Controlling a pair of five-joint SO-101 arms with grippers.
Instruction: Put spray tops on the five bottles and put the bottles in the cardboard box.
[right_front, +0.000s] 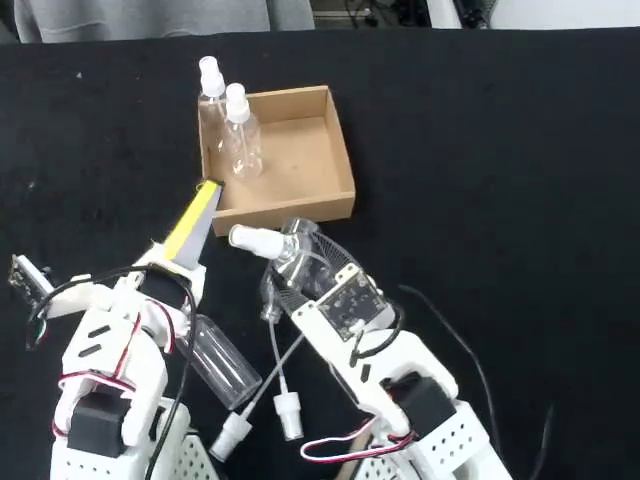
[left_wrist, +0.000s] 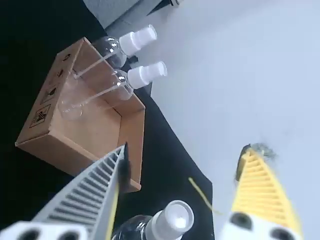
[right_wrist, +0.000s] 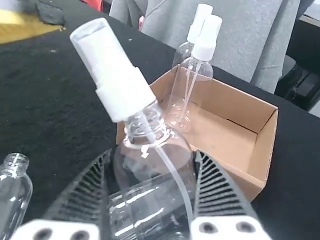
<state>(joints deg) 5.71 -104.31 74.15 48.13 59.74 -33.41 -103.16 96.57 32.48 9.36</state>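
My left gripper (left_wrist: 184, 150): fingers apart, nothing between them. It hangs at 7 o'clock of the box (right_front: 290, 207), with the yellow fingertip at the box's near corner; I cannot tell whether they touch. My right gripper (right_wrist: 152, 165): clamped on the held bottle (right_wrist: 146, 134), both fingers against its clear body. In the high view this bottle sits just at 6 o'clock of the box's near wall, outside it, with the neck pointing toward 9 o'clock. Its top (right_wrist: 112, 75) sits tilted on the neck, threads showing below it and the tube running down inside. Two boxed bottles (right_front: 240, 135), both with tops on, stand upright and close together in the box's 10 o'clock corner. A bare bottle (right_front: 222, 362), with no top, lies on its side on the black table (right_front: 500, 150) between my two arms. Two loose tops (right_front: 288, 412) with tubes lie at its 5 o'clock, near each other.
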